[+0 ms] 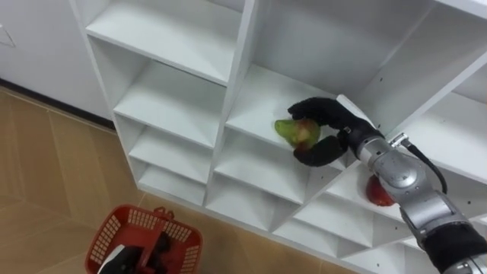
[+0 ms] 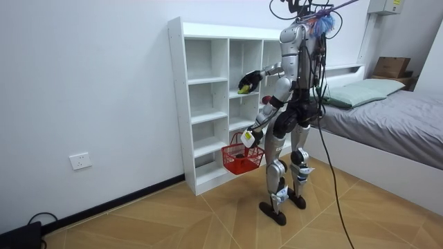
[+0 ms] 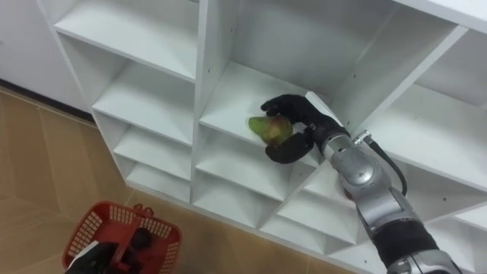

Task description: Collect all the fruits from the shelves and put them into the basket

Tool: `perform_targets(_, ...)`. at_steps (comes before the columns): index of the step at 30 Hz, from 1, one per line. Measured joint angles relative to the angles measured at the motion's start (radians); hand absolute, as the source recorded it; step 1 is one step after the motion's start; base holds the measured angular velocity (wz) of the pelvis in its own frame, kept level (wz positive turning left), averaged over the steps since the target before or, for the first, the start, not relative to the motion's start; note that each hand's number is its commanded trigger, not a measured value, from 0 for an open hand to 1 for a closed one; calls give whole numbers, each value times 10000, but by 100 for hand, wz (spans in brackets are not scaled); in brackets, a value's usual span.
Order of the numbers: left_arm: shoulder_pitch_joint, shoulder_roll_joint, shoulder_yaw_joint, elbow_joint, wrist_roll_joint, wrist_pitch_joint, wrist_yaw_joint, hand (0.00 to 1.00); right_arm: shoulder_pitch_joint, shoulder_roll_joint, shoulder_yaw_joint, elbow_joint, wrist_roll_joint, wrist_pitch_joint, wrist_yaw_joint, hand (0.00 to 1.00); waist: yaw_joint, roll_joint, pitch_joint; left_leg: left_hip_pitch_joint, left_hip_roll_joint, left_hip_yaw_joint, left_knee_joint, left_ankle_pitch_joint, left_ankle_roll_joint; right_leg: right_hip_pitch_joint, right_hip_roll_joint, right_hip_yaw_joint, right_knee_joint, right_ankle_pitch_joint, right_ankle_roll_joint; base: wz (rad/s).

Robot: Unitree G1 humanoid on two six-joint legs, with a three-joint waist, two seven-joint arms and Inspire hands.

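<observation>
Two fruits show in the white closet (image 1: 237, 76): a green-red fruit (image 1: 298, 132) at a middle shelf, the right hand (image 1: 333, 120) curled round it, and a red fruit (image 1: 378, 195) lower right, partly behind that forearm. Below, the left hand (image 1: 148, 255) grips the red basket (image 1: 114, 224) by its handle.

Obs: green-red fruit (image 1: 293, 133) is partly covered by the right hand (image 1: 335, 122), whose fingers curl round it; kind not clear. The red fruit (image 1: 375, 195) lower down is mostly behind the right forearm. The red basket (image 1: 106, 237) and the left hand (image 1: 144, 257) gripping its handle are cut by the lower edge.
</observation>
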Motion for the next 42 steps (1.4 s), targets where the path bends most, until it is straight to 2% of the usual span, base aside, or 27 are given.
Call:
perform_targets(21,-8,-18,2,0,173,0,-23,100,-17,1,3,272,348,-2,129,100,96,-18,-15,15,-2,-1,21,2,1,15,1,14,-1,1,1,0)
perform_targets(31,-47,-140,-11,29,396,-2,2,100,-14,0,0,137,345,-6,128,100,86,133,-12,22,4,35,20,2,1,15,10,90,-2,3,3,0)
perform_targets(37,-49,-181,-13,5,399,-12,56,100,153,8,-9,-792,319,-10,125,100,-170,262,-57,-13,22,139,4,2,1,-79,19,214,2,3,4,-5)
perform_targets(42,-132,-338,-145,-11,388,-47,206,100,736,32,-9,-1747,297,-17,113,100,-391,327,-64,39,37,232,19,2,1,-92,20,289,12,5,5,-5)
